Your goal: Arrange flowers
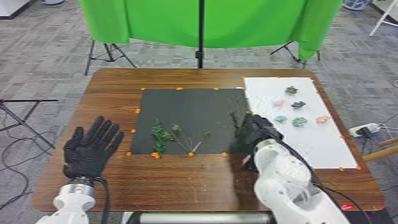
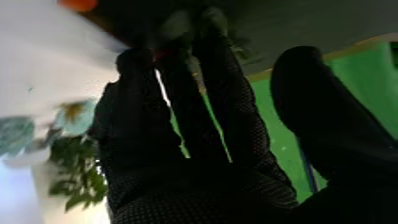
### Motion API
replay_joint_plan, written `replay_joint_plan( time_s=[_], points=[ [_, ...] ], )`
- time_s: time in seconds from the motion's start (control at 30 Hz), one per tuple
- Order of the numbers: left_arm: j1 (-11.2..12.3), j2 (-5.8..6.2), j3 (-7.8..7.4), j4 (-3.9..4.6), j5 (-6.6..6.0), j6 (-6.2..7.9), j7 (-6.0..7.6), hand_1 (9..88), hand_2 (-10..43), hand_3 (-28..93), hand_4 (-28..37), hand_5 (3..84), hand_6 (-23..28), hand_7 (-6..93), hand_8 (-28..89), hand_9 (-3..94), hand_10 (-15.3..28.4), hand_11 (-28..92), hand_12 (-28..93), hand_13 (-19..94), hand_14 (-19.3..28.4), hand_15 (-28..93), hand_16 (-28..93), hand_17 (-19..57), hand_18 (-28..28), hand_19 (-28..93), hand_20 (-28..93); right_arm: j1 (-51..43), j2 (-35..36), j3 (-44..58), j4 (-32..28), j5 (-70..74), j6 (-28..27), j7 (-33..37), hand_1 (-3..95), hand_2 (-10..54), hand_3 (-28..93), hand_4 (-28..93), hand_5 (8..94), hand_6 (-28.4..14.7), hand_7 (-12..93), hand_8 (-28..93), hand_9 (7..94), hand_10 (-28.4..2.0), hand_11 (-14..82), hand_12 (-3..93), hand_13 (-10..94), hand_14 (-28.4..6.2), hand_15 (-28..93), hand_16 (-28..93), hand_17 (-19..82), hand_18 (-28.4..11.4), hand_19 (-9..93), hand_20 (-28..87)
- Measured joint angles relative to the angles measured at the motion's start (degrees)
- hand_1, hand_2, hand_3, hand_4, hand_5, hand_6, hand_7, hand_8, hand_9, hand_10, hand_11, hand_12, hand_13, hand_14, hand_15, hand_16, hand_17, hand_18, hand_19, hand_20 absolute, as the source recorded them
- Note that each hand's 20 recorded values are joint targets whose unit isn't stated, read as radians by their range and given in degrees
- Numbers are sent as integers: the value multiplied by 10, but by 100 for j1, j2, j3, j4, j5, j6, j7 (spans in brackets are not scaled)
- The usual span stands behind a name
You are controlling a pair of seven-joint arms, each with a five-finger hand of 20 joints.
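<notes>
On the tabletop [image 1: 115, 90] we see one mat [image 1: 187, 110], and at its right side, one sheet [image 1: 315, 142]. We find stems [image 1: 159, 137] on the mat's near left part, and flower heads [image 1: 298, 121] on the sheet's far half.

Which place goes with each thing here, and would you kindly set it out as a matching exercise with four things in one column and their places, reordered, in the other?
Things
1. Left robot hand
2. Green leafy stem
3. Green cloth
4. White sheet

Places
A. Beyond the far edge of the table
B. On the black mat, near its left edge
C. Under the small flowers, right of the mat
D. Left of the mat, with its fingers spread

Right pairs: 1-D; 2-B; 3-A; 4-C
</notes>
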Motion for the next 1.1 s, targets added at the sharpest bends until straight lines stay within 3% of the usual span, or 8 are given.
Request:
replay_joint_plan(
  time_s=[0.17,0.37,0.87,1.1],
  points=[
    [-9,-15,-6,3,34,5,-40,282,140,777,-283,478,108,94,-83,401,160,192,97,298,176,393,-72,-71,162,400,137,-64,5,-45,-155,105,-150,-111,340,14,846,-238,712,-109,75,-119,598,-223,127,125,451,-208,571,102,252,-270,876,377],
    [-29,-15,-4,17,49,11,-47,281,141,777,-283,478,108,92,-83,400,160,192,96,298,176,393,-72,-71,162,399,137,-141,4,-217,-382,293,-265,2,337,13,842,-236,713,-112,76,-120,597,-228,131,130,451,-211,580,107,254,-270,877,376],
    [-32,-9,0,18,44,39,-43,282,142,775,-283,478,108,92,-83,400,160,191,96,298,175,394,-72,-72,163,400,137,-305,-63,-394,-583,362,-289,-2,301,25,845,-232,684,-78,96,-112,543,-241,129,131,417,-222,588,98,253,-273,876,354],
    [-28,-10,-4,18,43,85,-25,282,142,775,-283,478,108,93,-83,400,160,192,96,299,175,394,-73,-71,163,401,137,-401,-41,-449,-519,316,309,11,297,24,845,-229,696,-67,101,-115,546,-242,131,130,419,-224,599,95,253,-273,879,341]
  ],
)
